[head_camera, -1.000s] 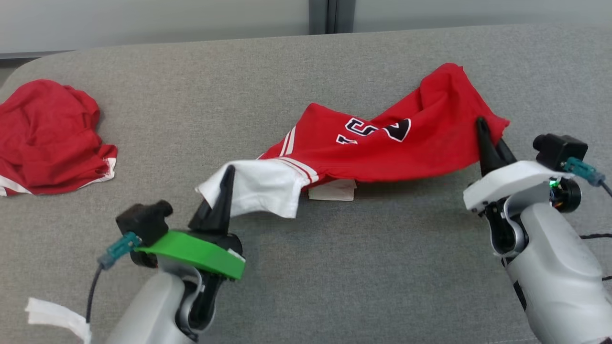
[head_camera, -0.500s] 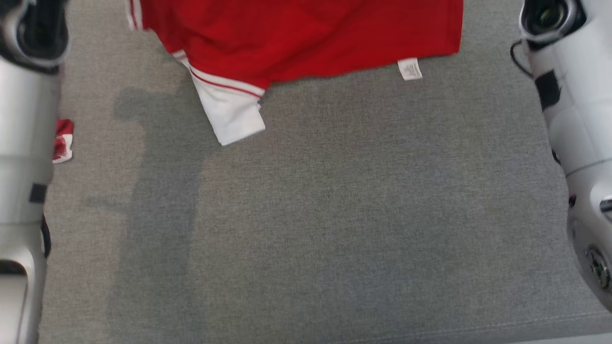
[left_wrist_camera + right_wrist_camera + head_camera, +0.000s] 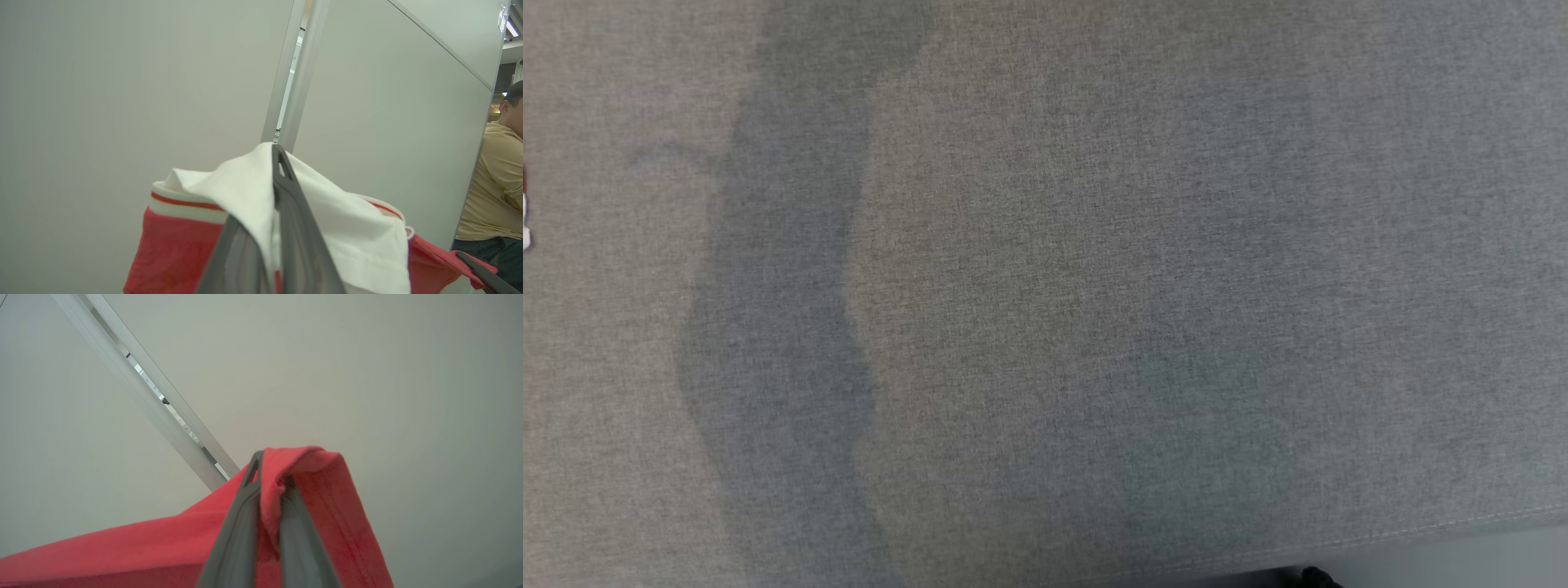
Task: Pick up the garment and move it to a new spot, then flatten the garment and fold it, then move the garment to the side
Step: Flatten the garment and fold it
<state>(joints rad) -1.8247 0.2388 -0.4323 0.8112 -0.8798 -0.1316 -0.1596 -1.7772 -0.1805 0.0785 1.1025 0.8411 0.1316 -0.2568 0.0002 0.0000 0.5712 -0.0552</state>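
left wrist view: left claw point(image 3: 277, 163) pinches the red-and-white garment point(image 3: 179, 245).

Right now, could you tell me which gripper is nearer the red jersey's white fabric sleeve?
Left. The left gripper is shut on the white sleeve itself; the right gripper is shut on a red edge, apart from it.
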